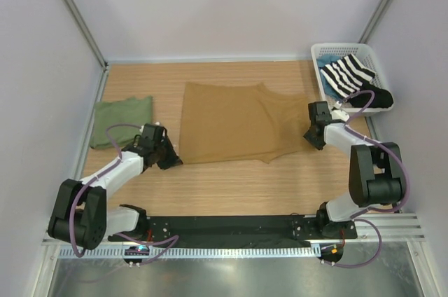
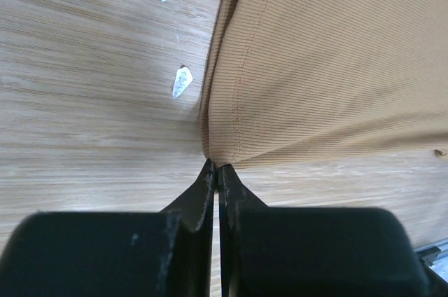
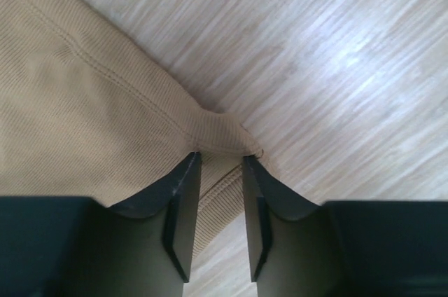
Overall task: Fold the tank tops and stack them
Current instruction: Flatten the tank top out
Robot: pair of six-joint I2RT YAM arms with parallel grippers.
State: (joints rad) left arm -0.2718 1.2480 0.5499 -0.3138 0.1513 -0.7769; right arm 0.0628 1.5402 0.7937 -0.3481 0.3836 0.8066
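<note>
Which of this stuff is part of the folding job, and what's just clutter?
Job: tan tank top, spread flat; green tank top, folded at left.
Lying about: basket, striped garment, black garment.

tan tank top [image 2: 336, 66]: fine-ribbed knit cloth, matt, stitched hem
green tank top [image 1: 122, 118]: soft matt cloth
tabletop [image 1: 231, 185]: pale wood grain, smooth, faint sheen
basket [image 1: 336, 47]: white plastic lattice

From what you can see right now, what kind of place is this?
Probably a robot lab cell: white walls enclose a wooden table, the left arm and right arm sit on a black rail, and a tan tank top lies spread.
</note>
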